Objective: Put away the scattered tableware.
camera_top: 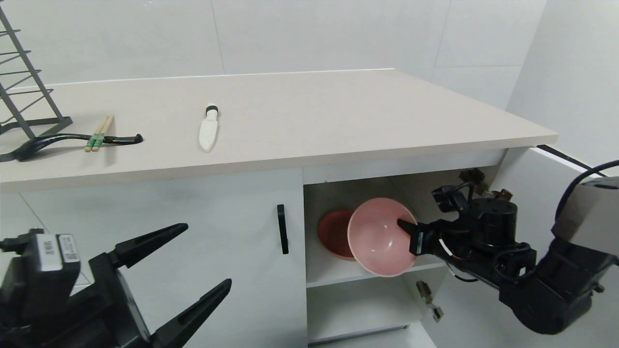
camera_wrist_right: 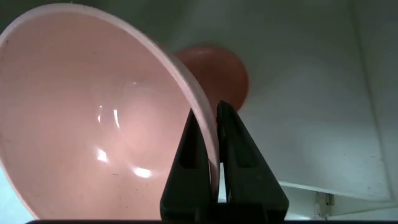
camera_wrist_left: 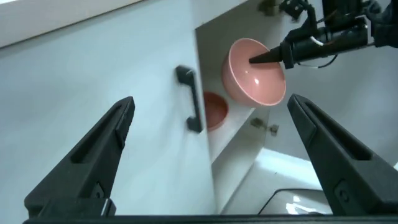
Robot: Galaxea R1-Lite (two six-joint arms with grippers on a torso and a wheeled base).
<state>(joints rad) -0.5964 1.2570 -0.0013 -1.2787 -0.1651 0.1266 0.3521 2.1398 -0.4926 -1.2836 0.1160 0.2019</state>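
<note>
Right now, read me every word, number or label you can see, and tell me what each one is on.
No text is legible.
White sticker on the housing behind the left pincer: dark code-like print, too small to read.
Green bands on the chopsticks: any marks there are too small to tell.
Pink bowl, cupboard door, counter: no text.

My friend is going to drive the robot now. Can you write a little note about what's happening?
Left gripper: open, empty, low before the closed cupboard door.
Right gripper: shut on the pink bowl at its rim; the bowl is tilted at the open cupboard's upper shelf.
Done: red bowl sits on that shelf.
Left: set the pink bowl down; chopsticks, black utensil and white knife wait on the counter.
</note>
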